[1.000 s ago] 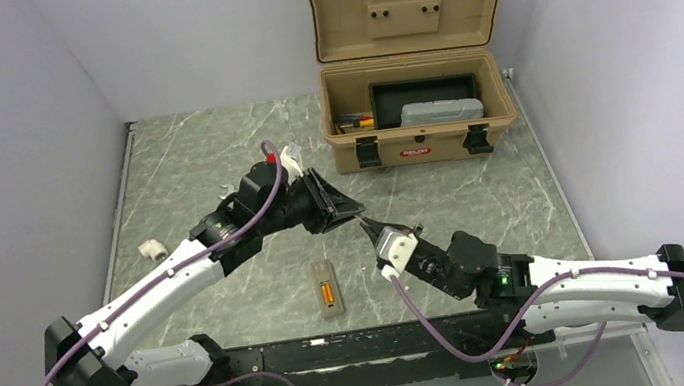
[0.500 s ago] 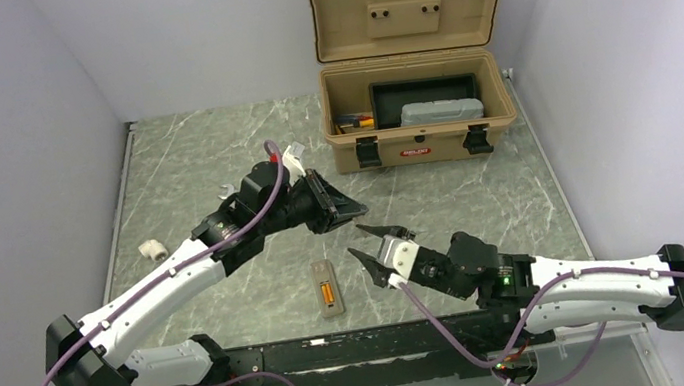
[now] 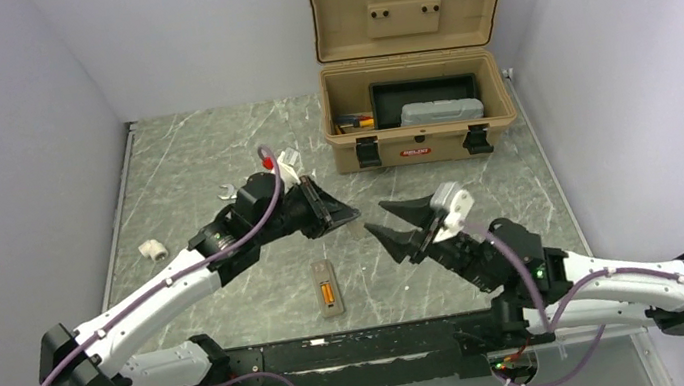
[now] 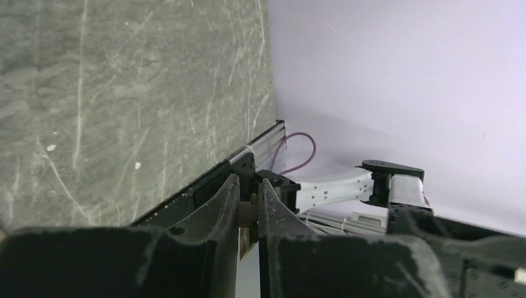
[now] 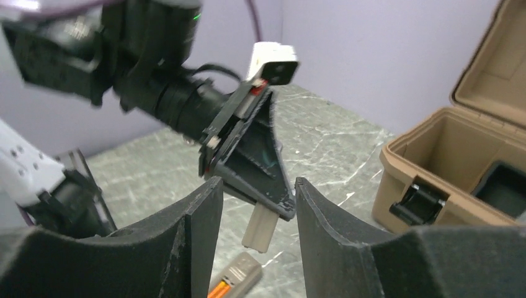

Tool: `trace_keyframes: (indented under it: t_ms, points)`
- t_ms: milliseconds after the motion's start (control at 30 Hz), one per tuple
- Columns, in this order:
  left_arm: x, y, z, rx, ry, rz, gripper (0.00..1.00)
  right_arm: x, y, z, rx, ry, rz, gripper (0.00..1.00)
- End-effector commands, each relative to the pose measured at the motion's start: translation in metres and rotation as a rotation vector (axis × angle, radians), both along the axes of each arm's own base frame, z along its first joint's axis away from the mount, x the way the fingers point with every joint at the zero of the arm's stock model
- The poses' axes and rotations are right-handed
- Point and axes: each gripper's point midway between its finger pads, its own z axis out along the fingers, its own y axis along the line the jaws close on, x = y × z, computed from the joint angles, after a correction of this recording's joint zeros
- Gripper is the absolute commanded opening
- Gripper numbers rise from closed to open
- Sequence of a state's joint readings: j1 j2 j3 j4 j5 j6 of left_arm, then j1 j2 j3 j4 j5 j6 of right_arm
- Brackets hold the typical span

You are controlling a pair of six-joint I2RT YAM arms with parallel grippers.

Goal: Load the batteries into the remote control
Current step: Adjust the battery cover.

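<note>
An open tan case (image 3: 424, 146) (lid up), white fitting (image 3: 153, 248) far left.

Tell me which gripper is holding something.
The left gripper: its jaws are pinched shut on a small tan piece. The right gripper stands open with nothing between its fingers.
</note>
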State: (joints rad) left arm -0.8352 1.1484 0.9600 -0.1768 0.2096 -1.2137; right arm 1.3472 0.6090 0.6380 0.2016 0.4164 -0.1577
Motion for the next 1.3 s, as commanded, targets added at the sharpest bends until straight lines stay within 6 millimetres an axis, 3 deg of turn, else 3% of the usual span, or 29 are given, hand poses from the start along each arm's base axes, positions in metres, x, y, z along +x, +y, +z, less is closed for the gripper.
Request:
trace_keyframes:
  t_ms: [0,200,333,500,633,767,1033,1267]
  points:
    - [0.007,0.012,0.029,-0.052,-0.168,0.054,0.0,0.01,-0.024,0.021,0.173,0.257,-0.107,0.49]
    - [0.01,0.011,0.038,-0.026,-0.224,0.042,0.0,0.002,-0.009,0.002,0.097,0.46,-0.099,0.52]
    - [0.009,0.008,0.046,-0.029,-0.269,0.022,0.0,-0.003,0.001,-0.012,-0.019,0.571,-0.104,0.64]
    - [0.006,0.005,0.052,-0.044,-0.278,-0.004,0.0,-0.001,0.009,-0.026,-0.105,0.65,-0.064,0.69]
    - [0.0,0.0,0.056,-0.053,-0.27,-0.044,0.0,0.017,0.003,-0.042,-0.117,0.729,-0.088,0.7]
    - [-0.003,-0.002,0.053,-0.059,-0.259,-0.061,0.0,0.027,0.004,-0.043,-0.102,0.729,-0.078,0.7]
    - [-0.004,-0.005,0.048,-0.051,-0.245,-0.073,0.0,0.024,0.026,-0.047,-0.136,0.747,0.026,0.7]
    - [-0.005,-0.009,0.049,-0.065,-0.242,-0.09,0.0,0.028,0.028,-0.055,-0.155,0.745,0.018,0.64]
